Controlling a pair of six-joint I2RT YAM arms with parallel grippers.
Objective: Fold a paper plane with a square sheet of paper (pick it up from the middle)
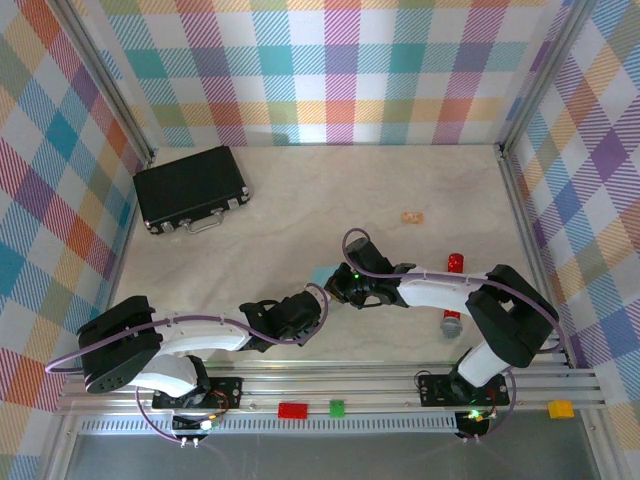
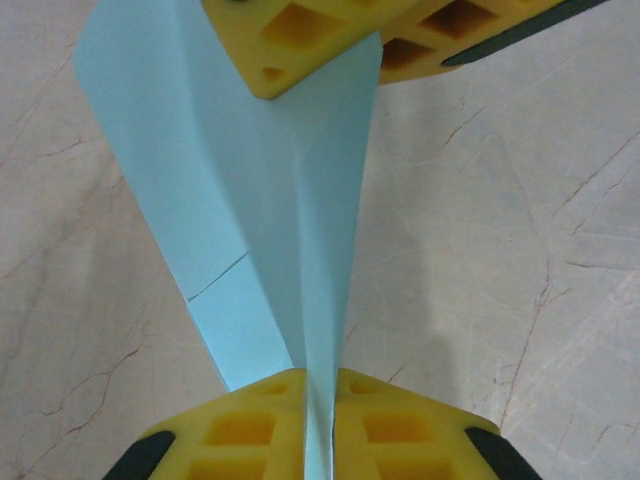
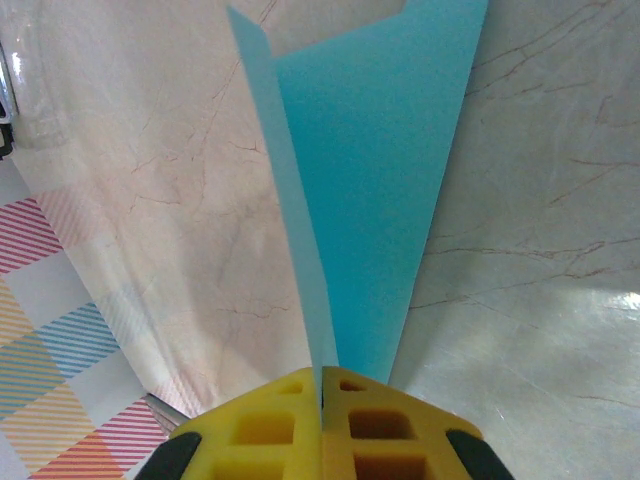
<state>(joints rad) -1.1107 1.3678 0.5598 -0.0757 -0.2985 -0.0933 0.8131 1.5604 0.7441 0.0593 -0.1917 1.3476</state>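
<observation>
The paper plane (image 2: 270,200) is a slim folded piece of light turquoise paper with a centre crease, held in the air between both arms. My left gripper (image 2: 320,385) is part open around one end of it, the yellow pads on either side of the fold. At the top of the left wrist view, the right gripper's yellow fingers (image 2: 300,40) clamp the other end. In the right wrist view my right gripper (image 3: 322,385) is shut on the paper plane (image 3: 370,200), which fans away from the jaws. From above, the left gripper (image 1: 312,305) and the right gripper (image 1: 335,287) meet mid-table, with a bit of paper plane (image 1: 320,274) showing.
A black case (image 1: 190,188) lies at the back left. A small tan scrap (image 1: 412,216) sits at the back, right of centre. A red-tipped marker (image 1: 453,295) lies by the right arm. Red (image 1: 292,409), green (image 1: 337,407) and yellow (image 1: 560,408) blocks sit on the front rail.
</observation>
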